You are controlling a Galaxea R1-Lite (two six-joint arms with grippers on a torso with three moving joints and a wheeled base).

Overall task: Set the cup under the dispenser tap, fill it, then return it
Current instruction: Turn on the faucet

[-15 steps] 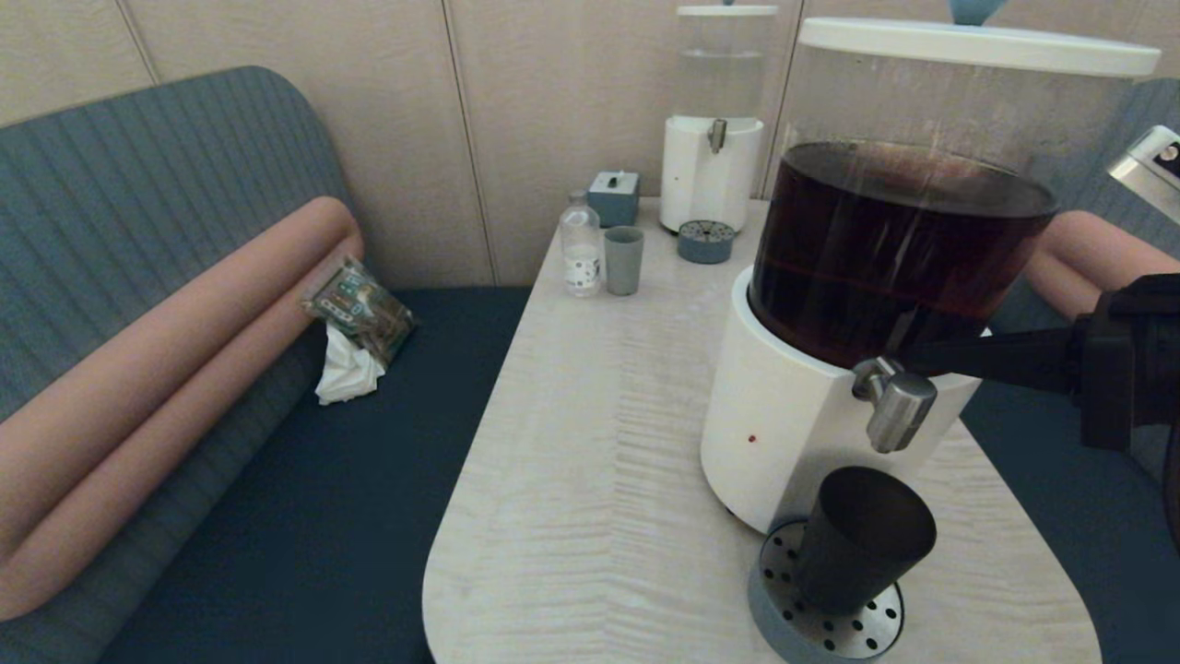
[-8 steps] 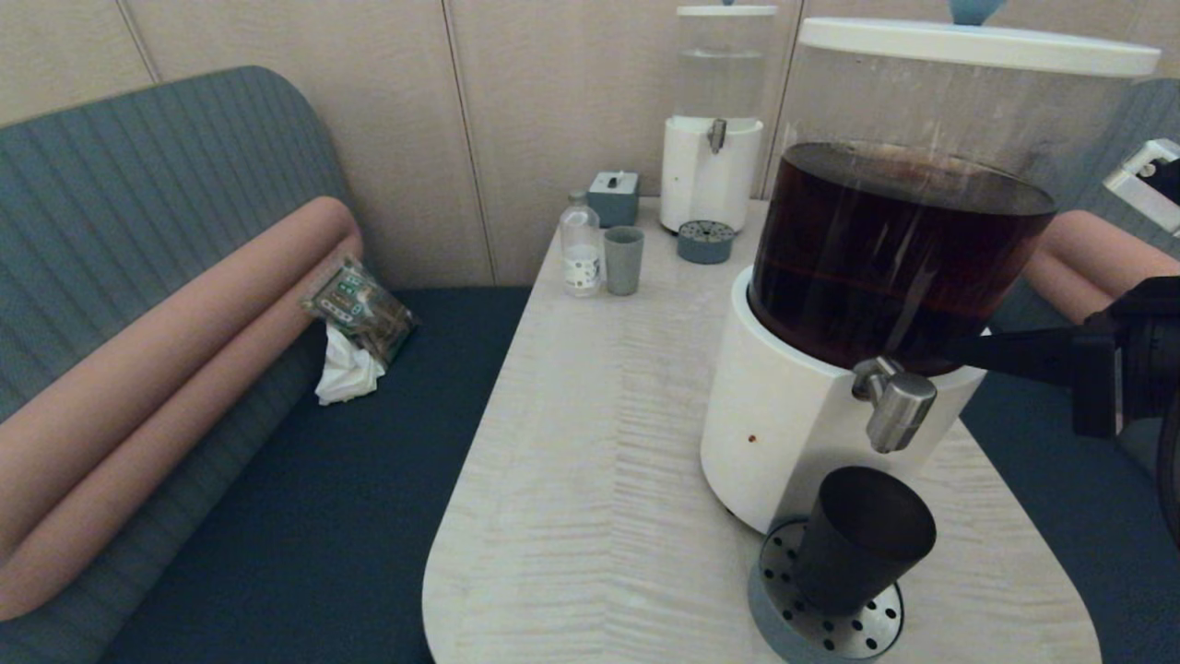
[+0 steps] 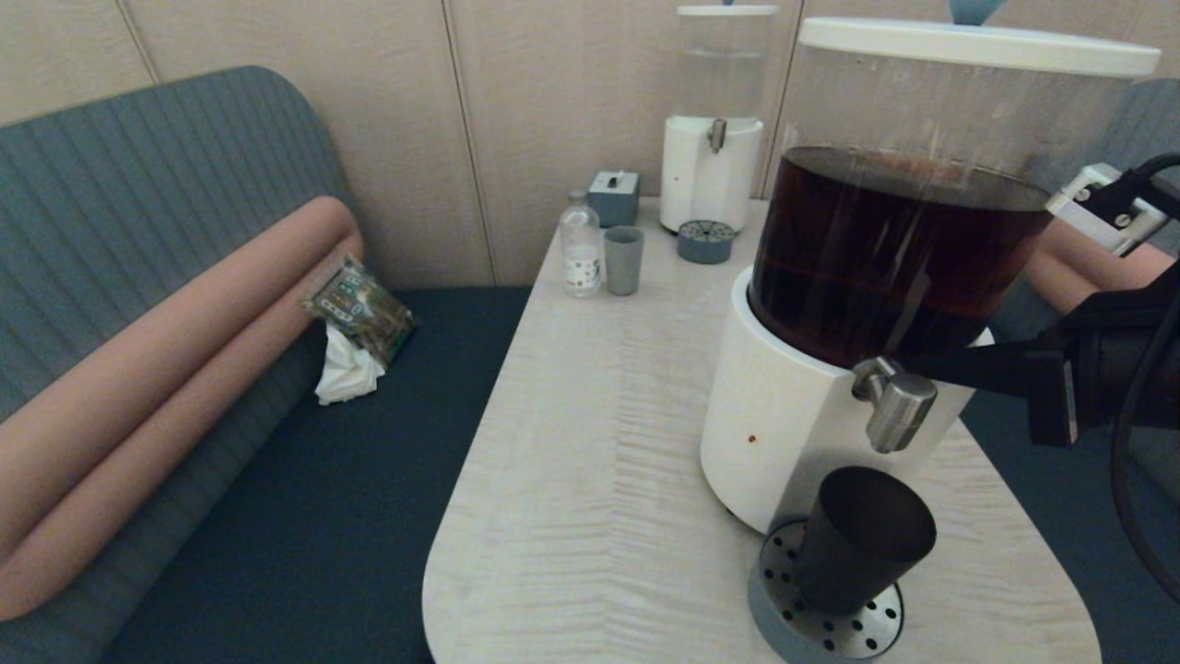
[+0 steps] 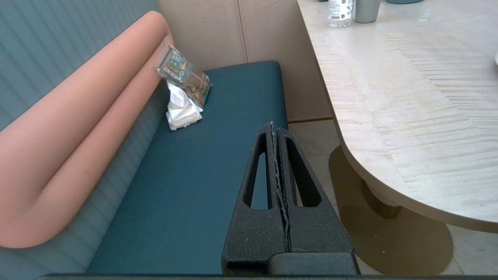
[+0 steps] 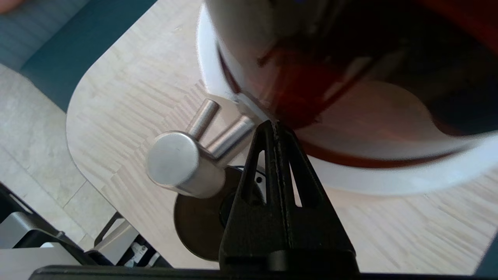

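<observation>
The black cup (image 3: 862, 539) stands upright on the round perforated drip tray (image 3: 779, 595), directly below the steel dispenser tap (image 3: 896, 410) of the big white-based dispenser (image 3: 784, 433) with dark brown liquid. My right gripper (image 3: 911, 361) is shut on nothing. It reaches in from the right, with its tip against the tap's rear stem at the tank's base. In the right wrist view the right gripper (image 5: 274, 125) points beside the tap (image 5: 183, 165), with the cup (image 5: 196, 223) beneath. My left gripper (image 4: 273, 126) hangs shut over the blue bench seat.
At the far end of the table (image 3: 590, 461) stand a slim clear-liquid dispenser (image 3: 714, 120), a grey-green tumbler (image 3: 624, 261), a small bottle (image 3: 581, 249) and a grey box (image 3: 614, 197). A snack packet (image 3: 359, 309) and a tissue lie on the bench, left.
My right arm drew back to the right, then came in again toward the tap, and its wrist has turned. The cup has not moved.
</observation>
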